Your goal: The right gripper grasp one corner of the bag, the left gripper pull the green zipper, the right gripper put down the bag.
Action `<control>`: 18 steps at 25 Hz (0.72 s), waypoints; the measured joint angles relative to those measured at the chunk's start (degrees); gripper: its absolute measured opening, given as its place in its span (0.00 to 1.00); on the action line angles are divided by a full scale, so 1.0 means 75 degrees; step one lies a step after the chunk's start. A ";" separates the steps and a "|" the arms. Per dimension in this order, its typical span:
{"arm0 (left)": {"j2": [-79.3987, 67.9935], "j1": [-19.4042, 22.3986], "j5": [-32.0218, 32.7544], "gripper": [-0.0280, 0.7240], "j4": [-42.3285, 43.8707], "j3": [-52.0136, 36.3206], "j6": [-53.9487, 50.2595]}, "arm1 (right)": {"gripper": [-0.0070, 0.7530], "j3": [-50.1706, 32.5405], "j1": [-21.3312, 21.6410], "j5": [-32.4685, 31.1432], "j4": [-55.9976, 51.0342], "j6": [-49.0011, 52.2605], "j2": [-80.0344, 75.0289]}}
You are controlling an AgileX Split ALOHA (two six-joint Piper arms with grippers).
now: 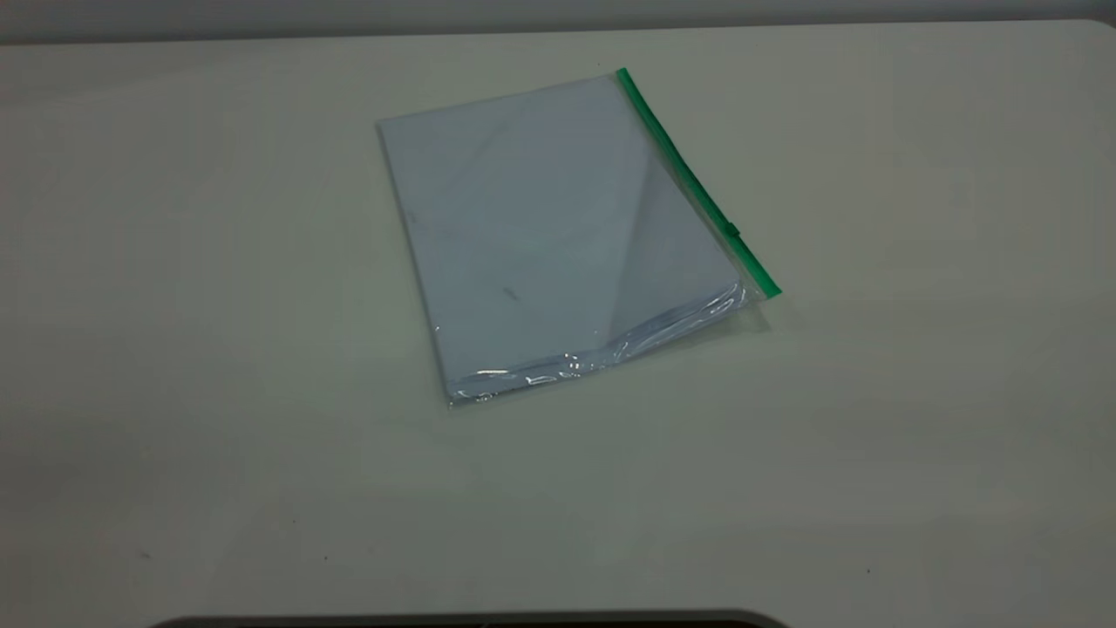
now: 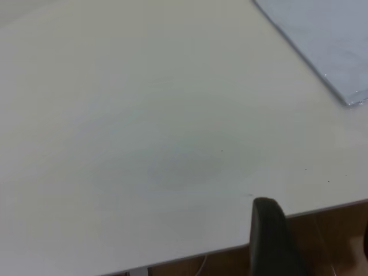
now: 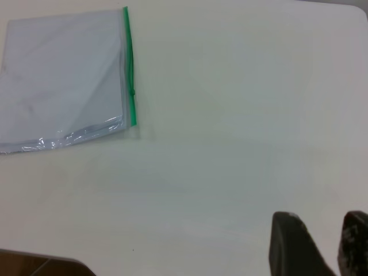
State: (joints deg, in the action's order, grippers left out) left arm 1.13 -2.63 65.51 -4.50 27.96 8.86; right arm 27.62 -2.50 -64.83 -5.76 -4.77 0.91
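Bag (image 1: pixel 558 235) flat on table (image 1: pixel 174 349); green zipper (image 1: pixel 693 183) along one edge. Right gripper (image 3: pixel 325 244) well apart, fingers parted, empty. Left gripper (image 2: pixel 273 238) at table edge, partly open.

bags: 1 bag (image 1: pixel 558 235) | zippers: 1 green zipper (image 1: pixel 693 183) | sliders: 1 slider tab (image 1: pixel 734 230) | tables: 1 table (image 1: pixel 174 349)

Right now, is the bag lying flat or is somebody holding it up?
Lying flat. The bag rests on the table, with no gripper touching it.
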 joint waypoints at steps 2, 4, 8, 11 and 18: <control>0.0000 0.0000 0.0000 0.63 0.0000 0.0000 0.0000 | 0.32 0.0000 0.0000 0.0000 0.0000 0.0000 0.0000; 0.0000 0.0000 0.0000 0.63 0.0000 0.0000 0.0000 | 0.32 0.0000 0.0000 0.0000 0.0000 0.0000 0.0000; 0.0000 0.0000 0.0000 0.63 -0.0007 0.0000 0.0000 | 0.32 0.0000 0.0000 0.0000 0.0000 0.0000 0.0000; 0.0000 0.0000 0.0000 0.63 -0.0007 0.0000 0.0000 | 0.32 0.0000 0.0000 0.0008 0.0000 0.0000 0.0000; 0.0000 0.0000 -0.0007 0.63 -0.0038 0.0000 -0.0008 | 0.32 0.0000 0.0000 0.0043 -0.0134 0.0030 0.0000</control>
State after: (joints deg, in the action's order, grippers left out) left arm 1.13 -2.63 65.46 -4.78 27.96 8.81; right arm 27.62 -2.50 -64.51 -6.76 -4.54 0.91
